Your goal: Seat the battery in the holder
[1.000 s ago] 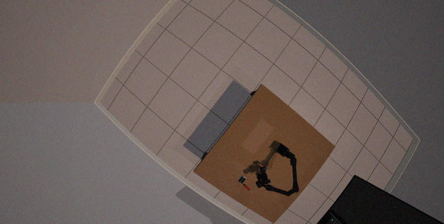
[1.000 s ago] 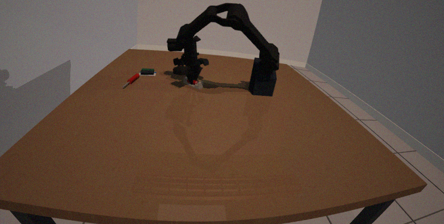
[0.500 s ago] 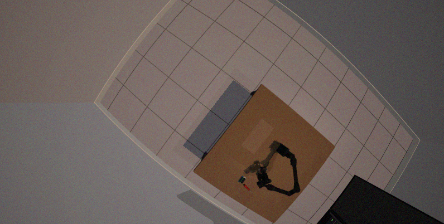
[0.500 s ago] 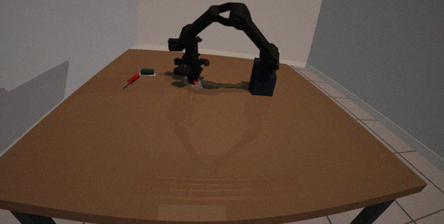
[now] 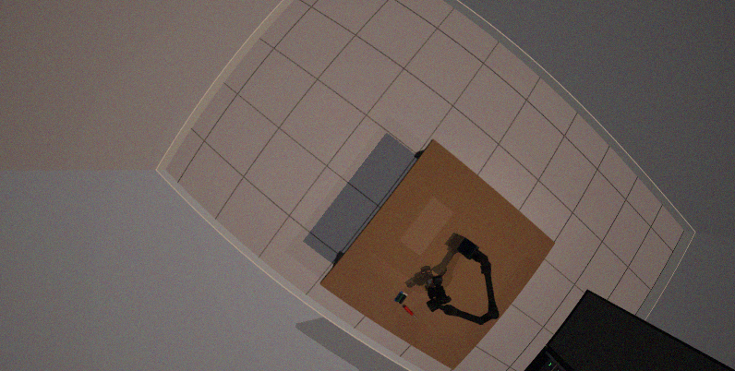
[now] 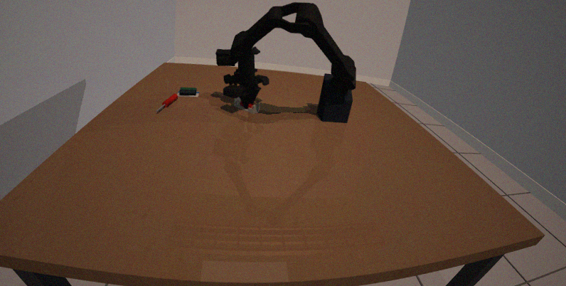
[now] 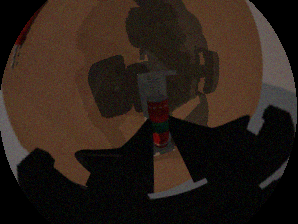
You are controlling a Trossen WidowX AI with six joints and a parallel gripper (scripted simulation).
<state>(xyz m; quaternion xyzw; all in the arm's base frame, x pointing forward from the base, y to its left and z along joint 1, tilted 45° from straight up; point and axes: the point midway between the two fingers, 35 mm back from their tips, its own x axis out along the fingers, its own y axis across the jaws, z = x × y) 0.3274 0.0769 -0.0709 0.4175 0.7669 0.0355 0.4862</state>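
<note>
The red battery (image 7: 158, 109) (image 6: 250, 105) with a green band lies between my fingertips, over the grey holder (image 7: 151, 86) (image 6: 256, 108). My gripper (image 7: 157, 120) (image 6: 247, 103) points down and is shut on the battery. The holder stands on the table, and in the wrist view it shows beyond the battery's far end and a little below its near end. The image is too dark to tell the spring, the lip or whether the battery lies fully flat. In the top view the arm hides the battery and holder.
A red screwdriver (image 5: 408, 310) (image 6: 170, 100) (image 7: 24, 34) lies on the wooden table (image 5: 493, 214) (image 6: 276, 188). Beside it is a dark green cylindrical item (image 6: 188, 91) on a small white base (image 6: 193, 94). The arm's dark base (image 6: 335, 105) stands on the other side of the holder.
</note>
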